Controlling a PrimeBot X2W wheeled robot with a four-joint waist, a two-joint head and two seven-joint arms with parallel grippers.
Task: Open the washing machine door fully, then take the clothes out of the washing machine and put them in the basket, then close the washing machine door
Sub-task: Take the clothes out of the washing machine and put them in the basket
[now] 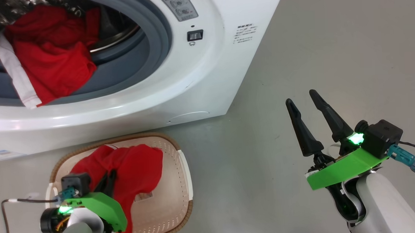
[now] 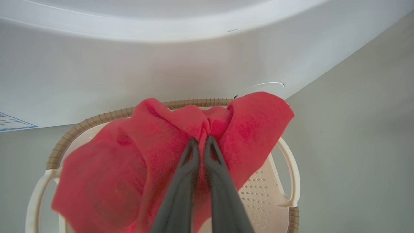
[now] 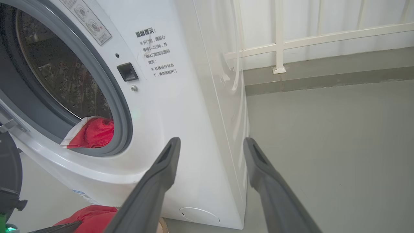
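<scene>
basket [image 1: 186, 172]: partly hidden under clothes [image 1: 137, 170] | washing machine [image 1: 206, 78]: cropped top-left

A laundry area: washing machine [image 1: 199, 79], grey floor [image 1: 312, 40], white railing [image 3: 278, 35].

Head view: high, angled steeply down onto washing machine [image 1: 199, 82] front and basket [image 1: 169, 207] on floor [image 1: 264, 162]. Left wrist view: very near, just above basket, facing machine's lower front panel along left pincer [image 2: 201, 139]. Right wrist view: lower, further back, facing machine's front corner, railing [image 3: 278, 35] behind. All three share machine front and red clothes [image 1: 137, 170] in basket.
</scene>
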